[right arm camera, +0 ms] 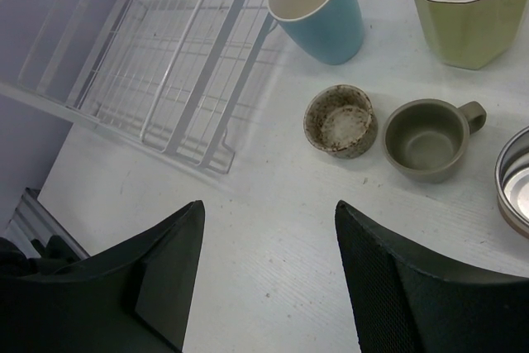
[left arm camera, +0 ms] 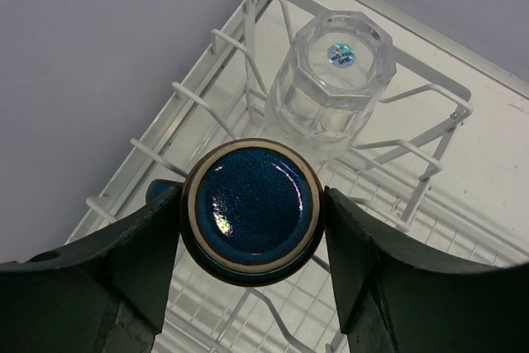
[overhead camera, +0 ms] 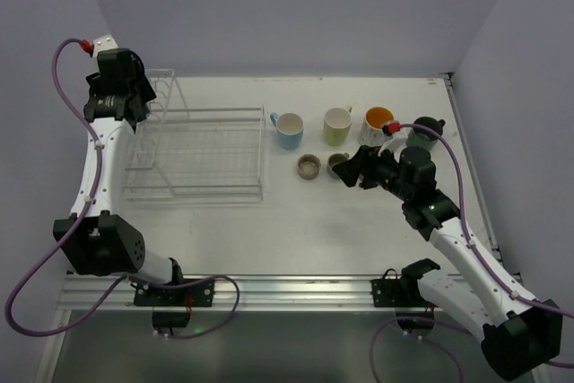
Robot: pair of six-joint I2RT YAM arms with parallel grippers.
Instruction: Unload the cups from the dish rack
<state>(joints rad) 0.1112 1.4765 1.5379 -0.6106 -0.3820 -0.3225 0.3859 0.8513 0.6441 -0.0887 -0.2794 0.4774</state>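
Left jaws clamp the upturned navy cup (left arm camera: 252, 211) on the dish rack (overhead camera: 199, 152) prongs, beside a clear glass (left arm camera: 331, 80). Right jaws gape, empty. Seven cups (overhead camera: 337, 125) already stand on the counter (overhead camera: 296, 230); unloading looks mostly done.

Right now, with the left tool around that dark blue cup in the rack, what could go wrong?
1. The left tool pinches the upturned navy cup by its smooth round sides, so the cup may slip or twist as it is lifted.
2. The clear glass sits upturned just behind the cup; a tilted lift could knock it.
3. The dish rack has wire prongs close around the cup, which could snag it.
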